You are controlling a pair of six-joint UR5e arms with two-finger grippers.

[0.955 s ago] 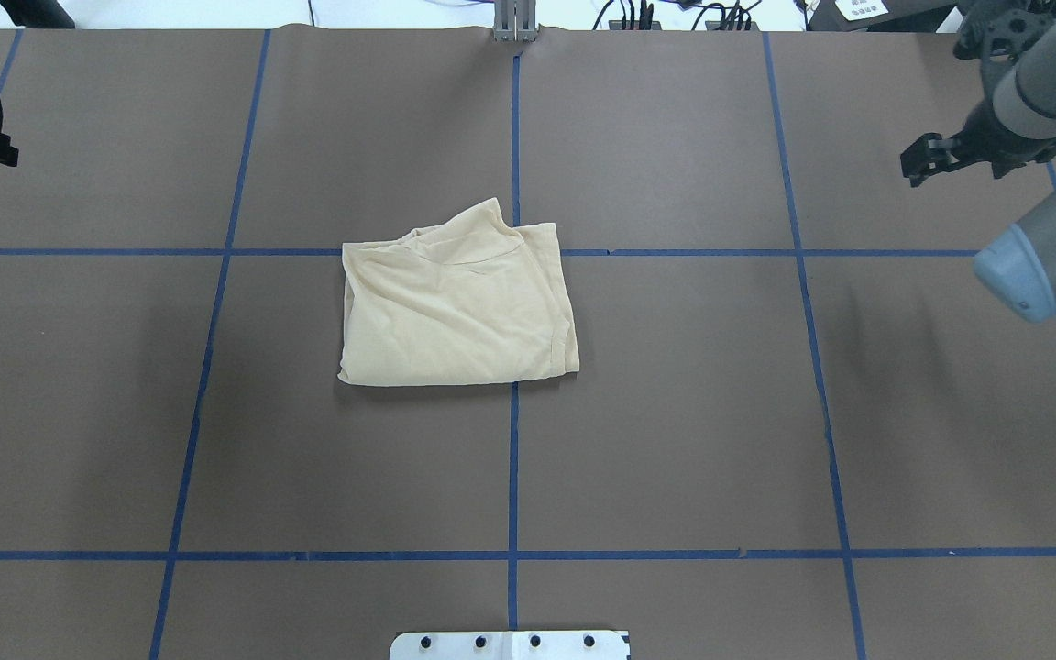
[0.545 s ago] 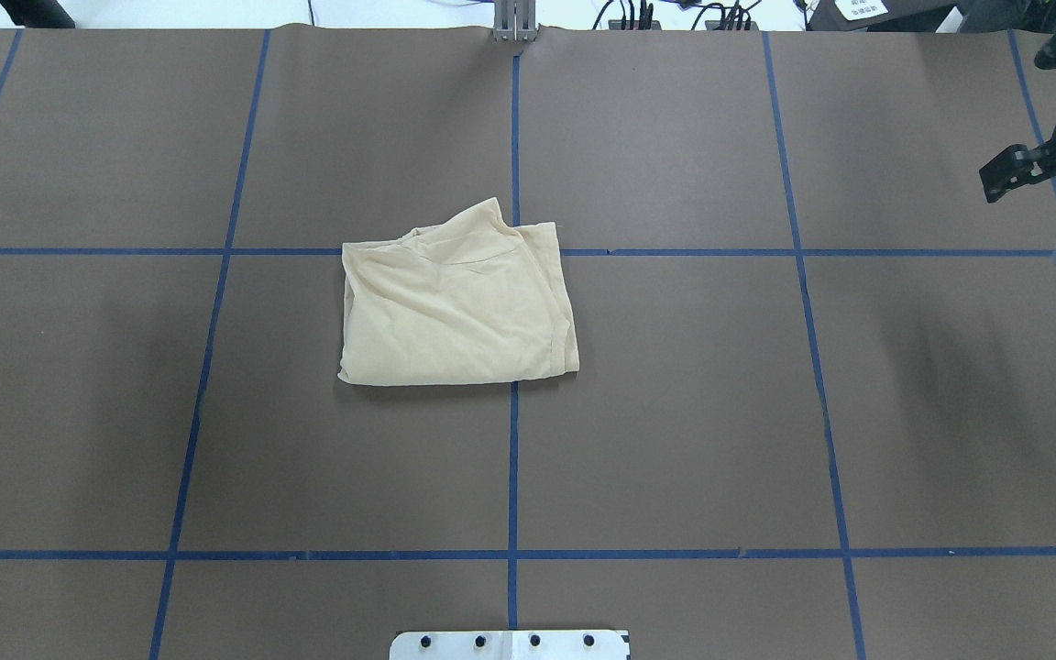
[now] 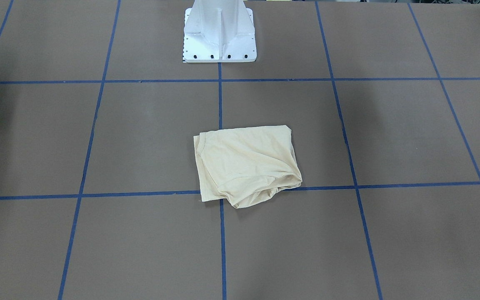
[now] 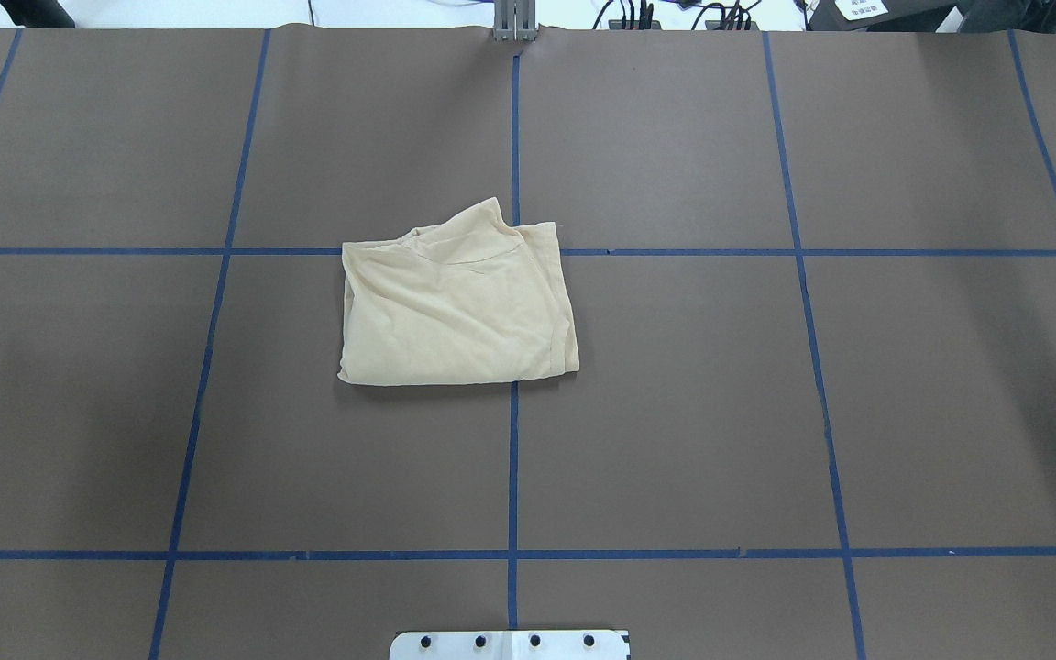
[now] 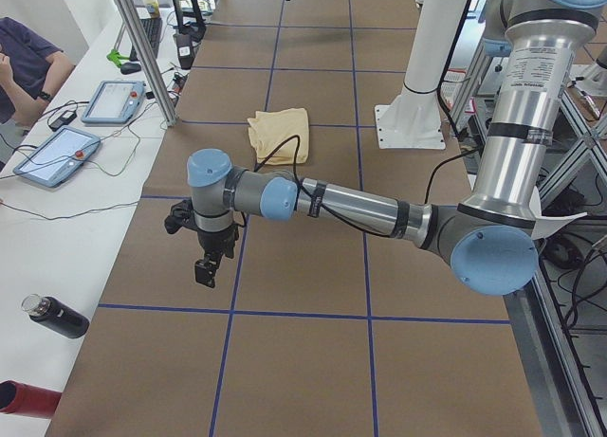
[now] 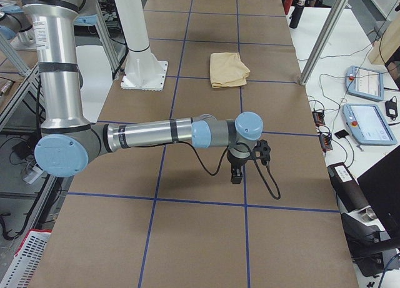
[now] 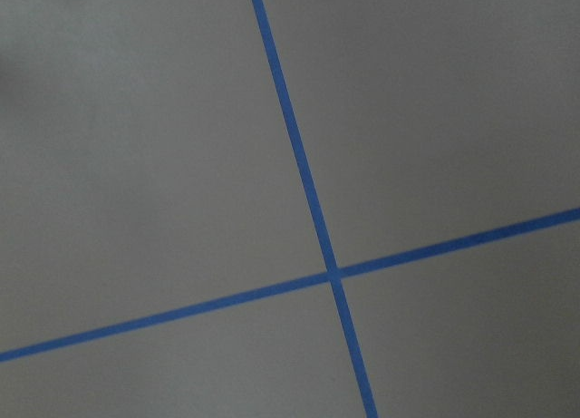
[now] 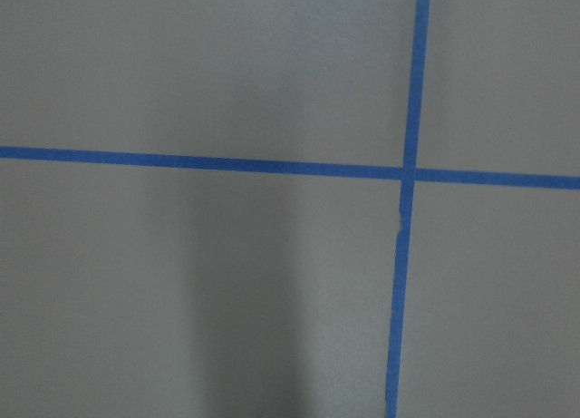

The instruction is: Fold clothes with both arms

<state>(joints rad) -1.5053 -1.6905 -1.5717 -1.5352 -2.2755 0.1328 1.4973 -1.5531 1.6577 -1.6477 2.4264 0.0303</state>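
The clothes (image 4: 455,307) are one pale cream-yellow shirt, folded into a compact, rumpled rectangle on the brown table mid-centre, also seen in the front view (image 3: 246,164) and both side views (image 5: 281,134) (image 6: 228,69). Neither arm touches it. My left gripper (image 5: 206,266) hangs well above the table far out at the left end, showing only in the left side view; it is open. My right gripper (image 6: 236,174) hangs likewise at the right end; I cannot tell if it is open or shut. Both wrist views show only bare table and blue tape lines.
The white pedestal base (image 3: 219,33) stands at the robot's side of the table. Blue tape lines (image 4: 512,458) grid the brown surface. A side bench holds tablets (image 5: 57,157) and a black bottle (image 5: 57,316); a person (image 5: 24,58) sits there.
Both arms have swung outward and left the overhead view, the left one first, then the right one past the right edge. The shirt has not moved.
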